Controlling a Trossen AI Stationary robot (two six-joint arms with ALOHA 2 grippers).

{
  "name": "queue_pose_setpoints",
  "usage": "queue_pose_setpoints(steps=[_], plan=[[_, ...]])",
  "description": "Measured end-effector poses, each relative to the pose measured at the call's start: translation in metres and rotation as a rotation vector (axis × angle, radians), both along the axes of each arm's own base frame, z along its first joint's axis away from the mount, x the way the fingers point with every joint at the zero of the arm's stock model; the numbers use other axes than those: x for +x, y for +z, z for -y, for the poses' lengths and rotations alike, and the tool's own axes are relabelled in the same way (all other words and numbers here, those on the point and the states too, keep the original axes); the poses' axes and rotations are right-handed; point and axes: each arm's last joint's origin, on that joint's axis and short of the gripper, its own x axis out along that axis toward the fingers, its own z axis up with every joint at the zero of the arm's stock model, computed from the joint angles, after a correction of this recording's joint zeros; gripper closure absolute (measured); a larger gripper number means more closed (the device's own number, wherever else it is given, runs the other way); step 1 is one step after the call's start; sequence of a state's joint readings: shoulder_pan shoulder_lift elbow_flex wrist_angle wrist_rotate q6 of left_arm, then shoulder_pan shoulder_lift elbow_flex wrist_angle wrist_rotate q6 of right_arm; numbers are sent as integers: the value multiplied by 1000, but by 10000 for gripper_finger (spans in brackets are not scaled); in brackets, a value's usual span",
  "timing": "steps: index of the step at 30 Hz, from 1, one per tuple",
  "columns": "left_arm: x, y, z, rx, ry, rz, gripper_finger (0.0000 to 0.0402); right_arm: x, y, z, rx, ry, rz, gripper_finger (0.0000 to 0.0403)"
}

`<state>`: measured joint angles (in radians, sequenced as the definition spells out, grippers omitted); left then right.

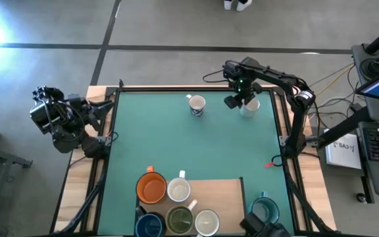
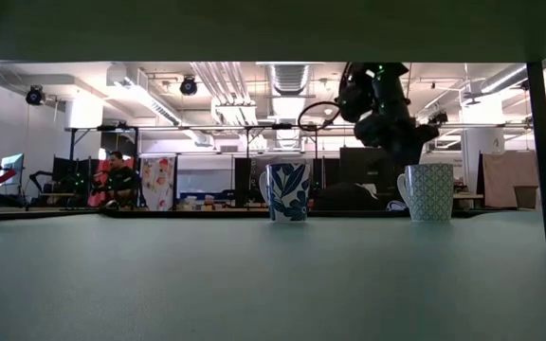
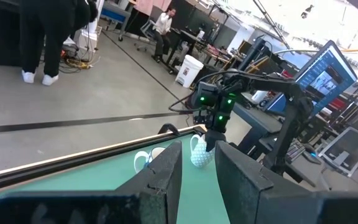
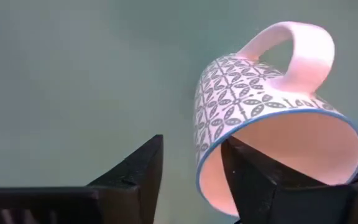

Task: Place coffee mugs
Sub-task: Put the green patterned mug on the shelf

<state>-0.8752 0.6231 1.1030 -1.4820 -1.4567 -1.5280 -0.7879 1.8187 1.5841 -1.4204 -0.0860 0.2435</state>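
A white mug with a grey lattice pattern (image 1: 249, 107) (image 2: 430, 194) stands upright on its base near the table's far right corner. My right gripper (image 1: 237, 101) (image 4: 191, 162) hovers open just above its rim. One finger is over the mouth and the other is outside the wall; I see no touch. A white mug with blue leaves (image 1: 197, 105) (image 2: 288, 192) stands upright to its left. Orange (image 1: 151, 188), white (image 1: 179, 191), dark blue (image 1: 150, 225), olive-inside (image 1: 179, 220), cream (image 1: 206, 222) and teal (image 1: 265, 210) mugs stand at the near edge. My left gripper (image 3: 197, 180) waits open off the table's left edge.
A wooden board (image 1: 222, 194) lies at the near edge under some of the grouped mugs. The green mat's middle (image 1: 189, 145) is bare between the far mugs and the near group. A laptop and cables sit beyond the right edge. People show in the room behind.
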Motion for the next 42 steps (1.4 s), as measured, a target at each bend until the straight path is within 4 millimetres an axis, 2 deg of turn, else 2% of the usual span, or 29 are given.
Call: queue_pose_setpoints(steps=[9, 12, 16, 21, 29, 33, 42], plan=[[0, 0, 0, -2, 0, 1, 322, -2, -8, -2, 18, 90, 1, 382], [0, 0, 0, -2, 0, 1, 322, 0, -8, -5, 29, 181, 7, 386], [0, 0, 0, -2, 0, 1, 322, 12, -3, -21, 57, 451, 48, 388], [0, 0, 0, -4, 0, 3, 322, 38, 1, -56, 23, 919, 54, 389], [1, 0, 1, -4, 0, 3, 322, 74, 2, -110, -51, 1374, 61, 389], [1, 0, 1, -5, 0, 4, 322, 85, 1, -132, -80, 1533, 75, 390], [1, 0, 1, -8, -4, -2, 322, 104, 2, -168, -195, 1742, 63, 390]])
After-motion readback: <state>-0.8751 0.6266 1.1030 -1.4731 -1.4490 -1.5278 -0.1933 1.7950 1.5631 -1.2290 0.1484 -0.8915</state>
